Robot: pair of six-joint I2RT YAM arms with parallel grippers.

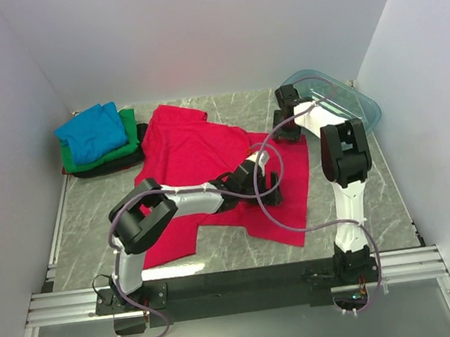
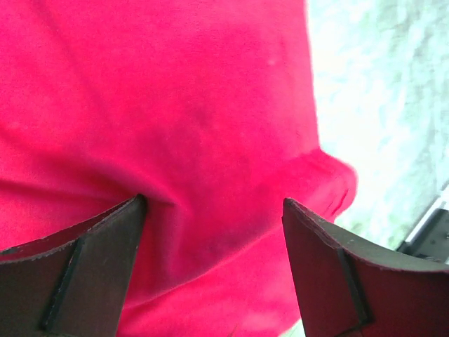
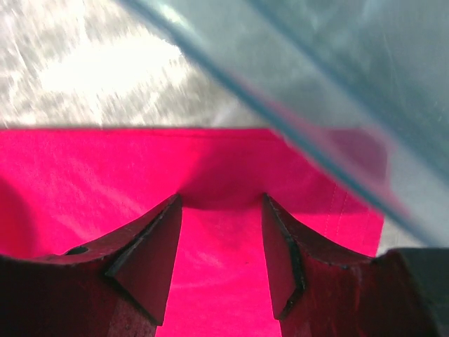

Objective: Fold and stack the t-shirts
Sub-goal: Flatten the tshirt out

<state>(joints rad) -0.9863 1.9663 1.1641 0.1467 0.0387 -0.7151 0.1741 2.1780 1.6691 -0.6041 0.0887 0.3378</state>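
Already, at the far left of the table (image 1: 81, 225), 3 folded shirts sit stacked (the blue t-shirt (image 1: 91, 131) on the green t-shirt (image 1: 130, 134) on the black t-shirt (image 1: 101, 168)), presumably to keep the pile out of the folding area. In the centre, the red-pink t-shirt (image 1: 192, 164) lies spread and rumpled, not yet folded. The left gripper (image 2: 214, 202) sits low over its near-right part, jaws wide apart with cloth bulging between them and nothing clamped, probably placed to pinch a fold. Further right, the right gripper (image 3: 221, 198) straddles the shirt's far-right edge, jaws apart though narrower, likely lined up on that hem. Just beside it stands the clear teal tub (image 1: 347, 102), crowding the approach.
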